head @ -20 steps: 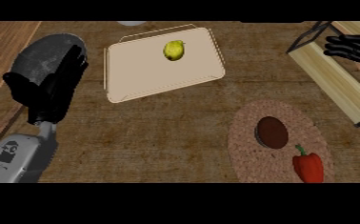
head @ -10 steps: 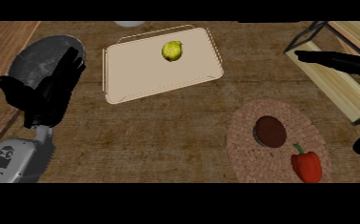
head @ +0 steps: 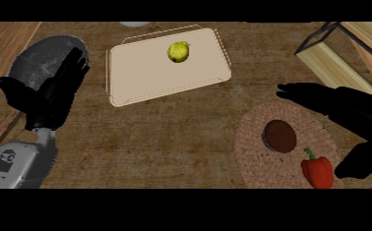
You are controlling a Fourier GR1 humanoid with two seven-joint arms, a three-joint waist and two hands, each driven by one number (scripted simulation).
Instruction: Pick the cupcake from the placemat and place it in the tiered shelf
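— Two hands in view. Left hand (head: 52, 95) at the left edge, fingers straight and pointing up, resting in front of a dark grey round pan (head: 45, 60), holding nothing.

— And on the right?

— Right hand (head: 330, 102) over the upper right rim of the round woven placemat (head: 254, 146), fingers stretched out toward the left, nothing between them. Whether touching the mat or hovering above it: cannot tell.

— Location of the cupcake?

— Dark brown cupcake (head: 280, 135) on the placemat, near its middle, seen from above as a round disc. Below and left of the right hand's fingertips, apart from them. Untouched.

— Anything sharing the mat?

— Red bell pepper (head: 317, 170), green stem up, just beside the cupcake at the lower right, not touching it.

— Elsewhere on the wooden worktop (head: 181, 136)?

— Beige rectangular cutting board (head: 145, 82), tilted slightly, in the upper middle, with a yellow-green lemon (head: 178, 51) lying near its far edge. Well apart from the placemat.

— The tiered shelf?

— Tiered shelf (head: 330, 60) at the top right corner, only partly in view: pale wooden board with a dark thin frame. Just above the right hand.
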